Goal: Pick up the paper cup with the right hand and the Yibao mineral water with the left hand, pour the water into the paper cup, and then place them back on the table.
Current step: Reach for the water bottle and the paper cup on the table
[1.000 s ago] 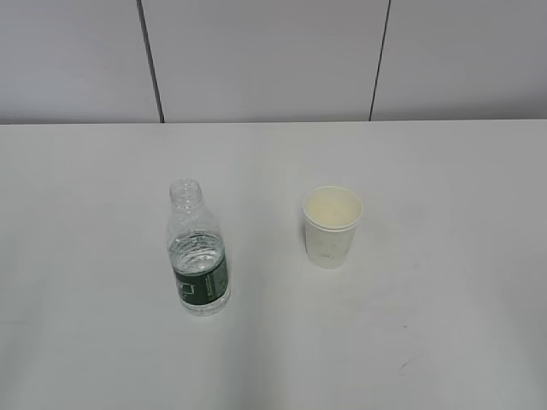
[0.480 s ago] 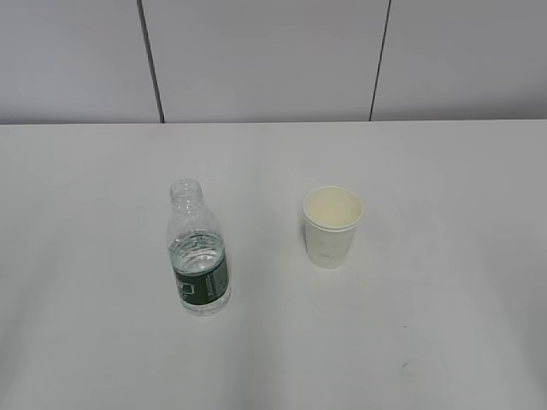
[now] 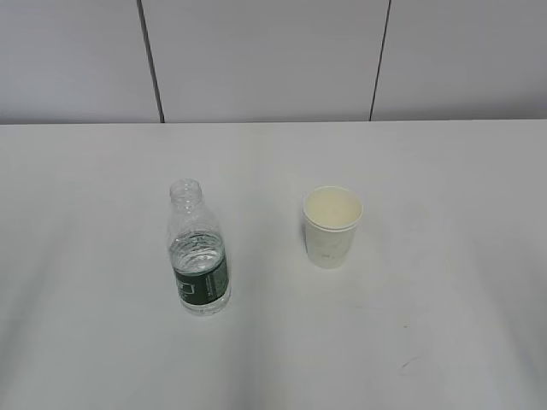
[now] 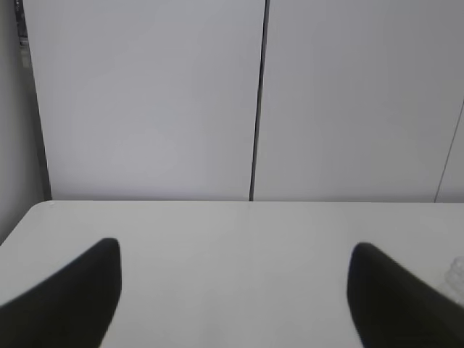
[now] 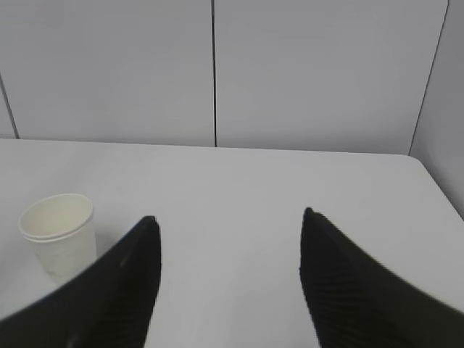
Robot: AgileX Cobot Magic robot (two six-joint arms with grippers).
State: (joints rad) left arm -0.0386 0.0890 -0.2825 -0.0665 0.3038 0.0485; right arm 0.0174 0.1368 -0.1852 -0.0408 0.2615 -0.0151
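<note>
The clear capless mineral water bottle [image 3: 199,252] with a dark green label stands upright on the white table [image 3: 427,171], left of centre. The white paper cup [image 3: 332,225] stands upright to its right, apart from it. Neither gripper shows in the exterior view. In the left wrist view my left gripper [image 4: 235,246] is open and empty over bare table; a sliver of the bottle [image 4: 457,274] shows at the right edge. In the right wrist view my right gripper [image 5: 228,217] is open and empty, with the cup [image 5: 59,232] to its left, beyond the left finger.
A pale panelled wall [image 3: 265,60] with dark vertical seams stands behind the table's far edge. The table's left far corner [image 4: 43,205] shows in the left wrist view and its right far corner [image 5: 413,158] in the right wrist view.
</note>
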